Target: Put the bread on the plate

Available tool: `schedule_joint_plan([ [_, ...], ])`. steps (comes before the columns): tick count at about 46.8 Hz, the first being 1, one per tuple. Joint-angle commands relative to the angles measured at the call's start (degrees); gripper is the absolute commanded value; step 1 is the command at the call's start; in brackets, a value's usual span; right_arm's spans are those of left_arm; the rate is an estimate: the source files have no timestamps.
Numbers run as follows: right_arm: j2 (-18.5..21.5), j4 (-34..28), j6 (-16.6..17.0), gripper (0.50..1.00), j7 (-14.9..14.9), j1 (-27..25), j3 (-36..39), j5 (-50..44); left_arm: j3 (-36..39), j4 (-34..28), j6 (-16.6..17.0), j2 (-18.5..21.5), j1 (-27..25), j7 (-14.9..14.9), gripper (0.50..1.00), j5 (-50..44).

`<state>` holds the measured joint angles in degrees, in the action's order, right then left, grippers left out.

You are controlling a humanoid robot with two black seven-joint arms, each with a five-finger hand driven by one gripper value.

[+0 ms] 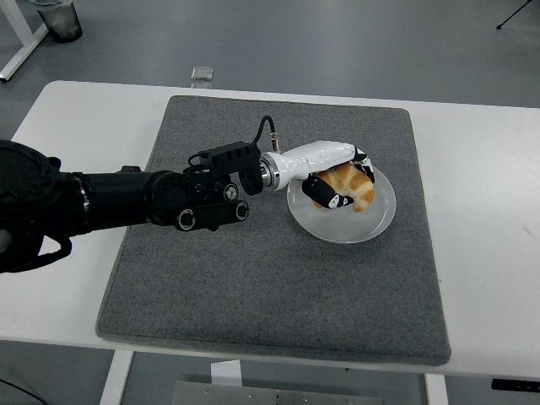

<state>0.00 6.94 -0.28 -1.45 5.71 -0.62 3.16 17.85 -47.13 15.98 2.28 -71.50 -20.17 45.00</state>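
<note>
My left arm reaches in from the left edge across the grey mat (253,270). Its white-and-black left hand (339,180) is over the white plate (380,221) and shut on the bread (354,187), a golden-brown piece with pale patches. The bread sits low over the plate's upper left part; I cannot tell whether it touches the plate. Black fingertips (329,199) wrap the bread's near side. My right arm is out of view.
The mat lies on a white table (481,211). A dark bin (61,18) stands on the floor at the top left, and a small grey object (201,74) lies on the floor beyond the far edge.
</note>
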Motion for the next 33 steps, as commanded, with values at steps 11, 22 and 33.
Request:
schedule_joint_plan([
  [11, 0.0, 0.0, 0.0, 0.952, 0.0, 0.0, 0.1, 0.0, -0.4, 2.3, 0.4, 0.0, 1.8, 0.0, 0.5, -0.2],
  [22, 0.0, 0.0, 0.0, 0.952, 0.0, 0.0, 0.1, 0.0, -0.6, 2.3, 0.5, 0.0, 2.1, 0.0, 0.51, -1.0],
  [33, 0.0, 0.0, 0.0, 0.952, 0.0, 0.0, 0.1, 0.0, -1.8, 3.1, 0.5, -0.3, 3.3, 0.0, 0.698, -1.1],
])
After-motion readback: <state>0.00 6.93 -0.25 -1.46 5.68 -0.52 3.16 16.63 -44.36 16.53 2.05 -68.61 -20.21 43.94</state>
